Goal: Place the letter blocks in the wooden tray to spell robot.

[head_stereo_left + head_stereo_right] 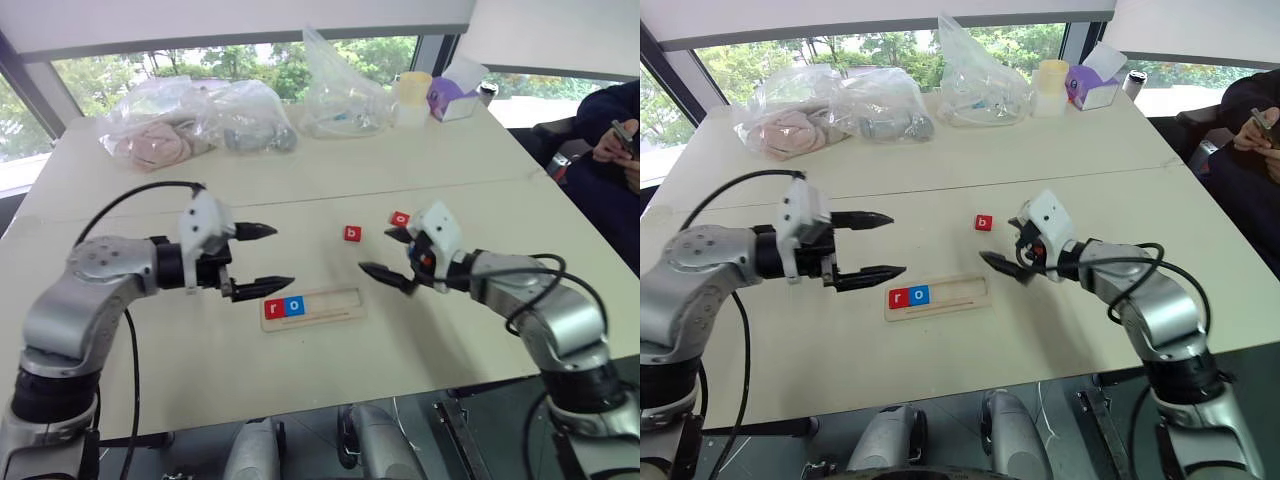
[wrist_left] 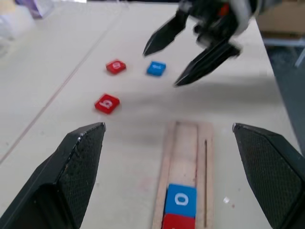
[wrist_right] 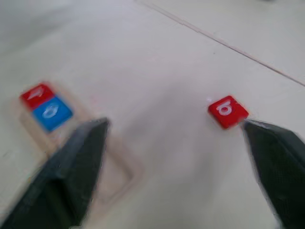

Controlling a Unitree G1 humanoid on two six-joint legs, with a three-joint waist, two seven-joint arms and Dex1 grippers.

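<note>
From the head views, the wooden tray (image 1: 313, 307) lies on the desk (image 1: 300, 180) between the two arms. A red r block (image 1: 274, 308) and a blue o block (image 1: 294, 306) sit side by side at its left end; the other part of the tray is bare. A red b block (image 1: 352, 233) lies on the desk beyond the tray, and a red o block (image 1: 400, 218) lies to the right of it, just beside the right gripper (image 1: 392, 254). The left gripper (image 1: 262, 259) hangs above the desk near the tray's left end, its fingers spread and holding nothing. The right gripper's fingers are also spread and hold nothing.

In the left wrist view, the tray runs between the spread fingers, and a blue block (image 2: 156, 68) lies beside the red o block; its letter I cannot read.

In the right wrist view, the red b block lies near one finger (image 3: 279, 164) and the tray near the other.
</note>
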